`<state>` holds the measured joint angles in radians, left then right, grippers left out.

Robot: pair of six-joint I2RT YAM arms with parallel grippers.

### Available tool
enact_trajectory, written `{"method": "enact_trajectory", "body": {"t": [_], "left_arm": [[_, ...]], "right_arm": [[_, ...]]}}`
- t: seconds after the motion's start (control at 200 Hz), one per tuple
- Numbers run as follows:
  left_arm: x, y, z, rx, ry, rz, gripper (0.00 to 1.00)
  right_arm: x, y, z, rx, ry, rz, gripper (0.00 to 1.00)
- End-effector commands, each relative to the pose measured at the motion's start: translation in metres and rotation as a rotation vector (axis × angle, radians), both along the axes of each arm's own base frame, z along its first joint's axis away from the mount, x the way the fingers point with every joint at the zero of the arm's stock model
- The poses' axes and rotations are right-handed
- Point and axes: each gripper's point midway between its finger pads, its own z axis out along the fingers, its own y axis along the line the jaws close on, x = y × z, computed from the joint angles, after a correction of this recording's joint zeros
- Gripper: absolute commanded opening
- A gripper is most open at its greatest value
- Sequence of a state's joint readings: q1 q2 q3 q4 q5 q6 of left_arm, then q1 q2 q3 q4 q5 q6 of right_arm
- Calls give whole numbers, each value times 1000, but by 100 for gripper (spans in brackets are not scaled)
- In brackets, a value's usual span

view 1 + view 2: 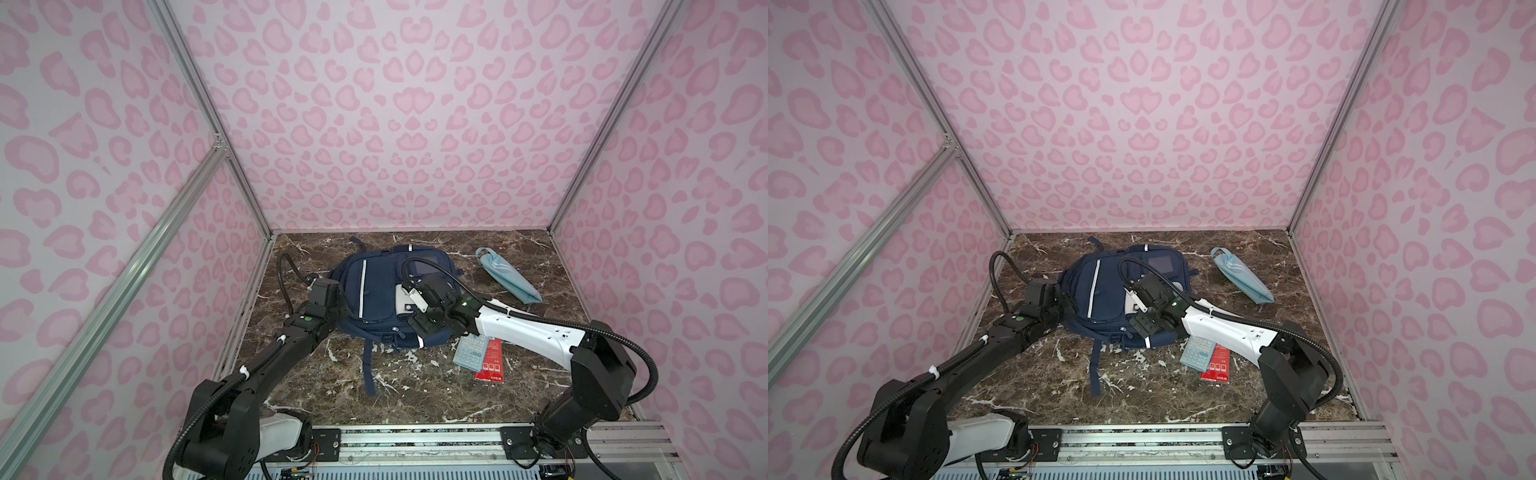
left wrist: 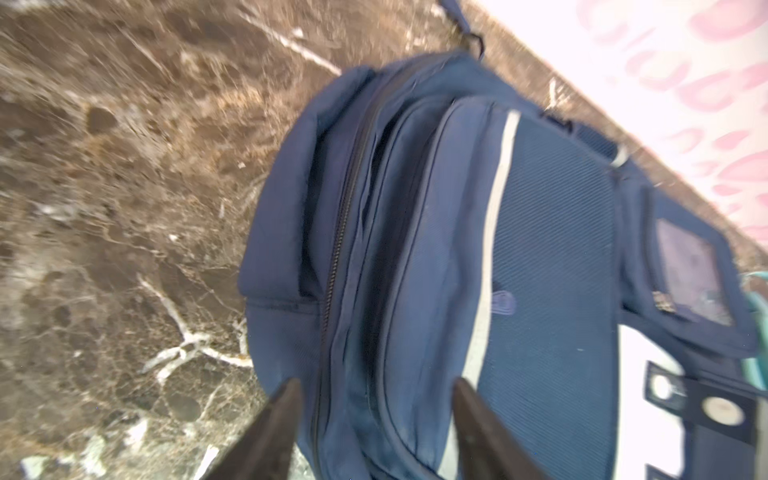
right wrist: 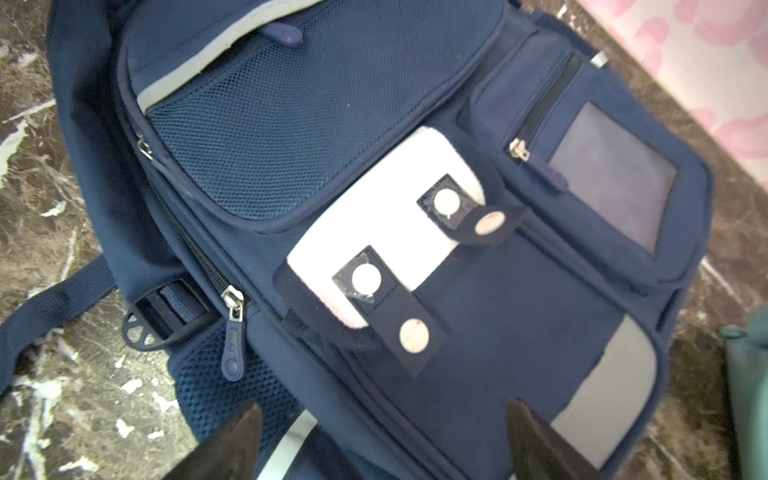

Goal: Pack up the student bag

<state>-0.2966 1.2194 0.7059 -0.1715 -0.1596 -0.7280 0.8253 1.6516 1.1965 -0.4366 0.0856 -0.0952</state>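
Closest to the lenses, your left gripper (image 2: pixel 374 384) and right gripper (image 3: pixel 384 407) (2 sets of jaws spread wide, holding nothing) hang over the student bag (image 1: pixel 374 286), which lies flat on the marble table (image 1: pixel 415 399). Its zips look closed, so a careless pinch may grab only slack fabric and drag the bag — and the right forearm, low over the calculator (image 1: pixel 469 351), could sweep it away.

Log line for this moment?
left gripper: jaws open, empty | right gripper: jaws open, empty | navy backpack: lying flat | blue pouch, calculator, red packet: unpacked
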Motion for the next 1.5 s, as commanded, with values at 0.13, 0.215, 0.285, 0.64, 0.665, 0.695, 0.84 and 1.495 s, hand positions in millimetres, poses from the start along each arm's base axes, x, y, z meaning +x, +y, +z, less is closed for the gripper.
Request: {"method": "enact_trajectory", "body": {"t": [0.13,0.215,0.285,0.64,0.665,0.695,0.84,1.495], "left_arm": [[-32,-19,15,-80,-45,-106,69],[-45,-56,22,-257,-110,-253,57],[-54,-82,37,-355,-214,-371,49],[-57,-111,29,-242,-189,-472,48],[-55,-112,28,-230,-188,-472,48],[-52,-113,24,-216,-177,-471,48],[-39,-125,4,-195,-109,-472,47],[-34,-137,-53,-147,-4,-411,37]], "right_arm": [[-6,9,-38,-159,93,179,74],[-4,9,-51,-187,63,170,82],[8,3,-60,-219,37,107,85],[5,26,-53,-127,78,145,7],[3,28,-49,-109,76,153,6],[1,31,-44,-84,76,164,5],[-13,37,-36,-34,128,211,37],[31,34,-52,-133,-74,67,58]]}}
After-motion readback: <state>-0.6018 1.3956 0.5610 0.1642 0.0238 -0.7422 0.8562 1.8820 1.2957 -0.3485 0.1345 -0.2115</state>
